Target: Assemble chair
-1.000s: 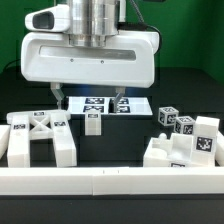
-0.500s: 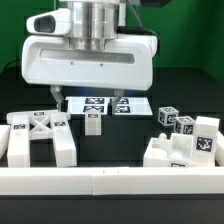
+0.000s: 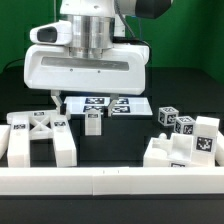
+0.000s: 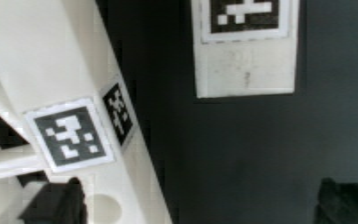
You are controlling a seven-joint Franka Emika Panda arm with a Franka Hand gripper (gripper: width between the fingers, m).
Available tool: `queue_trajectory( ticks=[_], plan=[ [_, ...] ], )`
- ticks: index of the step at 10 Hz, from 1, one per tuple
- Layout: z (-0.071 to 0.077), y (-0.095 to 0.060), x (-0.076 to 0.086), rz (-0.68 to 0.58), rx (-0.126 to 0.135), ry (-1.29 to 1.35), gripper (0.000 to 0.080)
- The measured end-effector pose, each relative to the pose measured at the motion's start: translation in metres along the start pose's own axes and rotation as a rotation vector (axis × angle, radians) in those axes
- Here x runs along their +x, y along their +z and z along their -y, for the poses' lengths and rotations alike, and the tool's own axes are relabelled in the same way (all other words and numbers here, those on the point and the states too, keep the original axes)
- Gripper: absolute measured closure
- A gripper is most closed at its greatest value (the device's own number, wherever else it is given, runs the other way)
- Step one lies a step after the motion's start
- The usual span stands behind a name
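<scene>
Chair (image 3: pixel 45 143) not yet joined, in loose white pieces on the black table (image 3: pixel 185 100). Ribbed panel (image 3: pixel 38 124) with crossed ribs at the exterior view's left. Small block (image 3: pixel 93 122) near the middle, apart from the panel. Heap of notched blocks (image 3: pixel 185 140) at the exterior view's right, well apart from both. Marker board (image 3: pixel 105 103) flat behind the small block. Long rail (image 3: pixel 110 182) across the front, nearest the camera.

Gripper (image 3: pixel 88 98) hanging above the stretch between panel and small block, fingers spread wide, nothing between them, clear of every piece. In the wrist view, a long tagged piece (image 4: pixel 69 130) slanting beneath, just beside one dark fingertip (image 4: pixel 51 203), and a smaller tagged piece (image 4: pixel 247 45) further off. Identity of both uncertain.

Judged hazards from here:
- **Off-centre descent.** One finger landing on top of a piece instead of beside it, pushing or tipping it. Cause: the piece lying close under one finger rather than midway.
- **Grip on a slanted piece.** Twisting on closure, then a skewed hold and a poor fit at the joint.
- **Toppling of the small block.** A knock from the wide body or the far finger. Cause: the tight spacing of the pieces.
</scene>
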State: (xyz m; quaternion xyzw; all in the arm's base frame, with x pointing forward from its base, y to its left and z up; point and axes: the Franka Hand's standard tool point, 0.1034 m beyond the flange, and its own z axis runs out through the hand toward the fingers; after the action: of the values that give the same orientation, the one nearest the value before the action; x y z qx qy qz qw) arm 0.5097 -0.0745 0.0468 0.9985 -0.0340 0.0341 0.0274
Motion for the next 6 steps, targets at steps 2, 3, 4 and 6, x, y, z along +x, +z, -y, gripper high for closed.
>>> queue_trajectory(
  ticks=[2, 3, 4, 6],
  plan=[
    [0.016, -0.001, -0.004, 0.107, 0.026, -0.033, 0.0150],
    [0.023, -0.003, -0.013, 0.190, 0.043, -0.055, 0.0150],
    [0.024, -0.007, -0.011, 0.276, 0.060, -0.052, 0.0150],
    [0.027, -0.004, -0.010, 0.369, 0.071, -0.057, 0.0150]
  ],
)
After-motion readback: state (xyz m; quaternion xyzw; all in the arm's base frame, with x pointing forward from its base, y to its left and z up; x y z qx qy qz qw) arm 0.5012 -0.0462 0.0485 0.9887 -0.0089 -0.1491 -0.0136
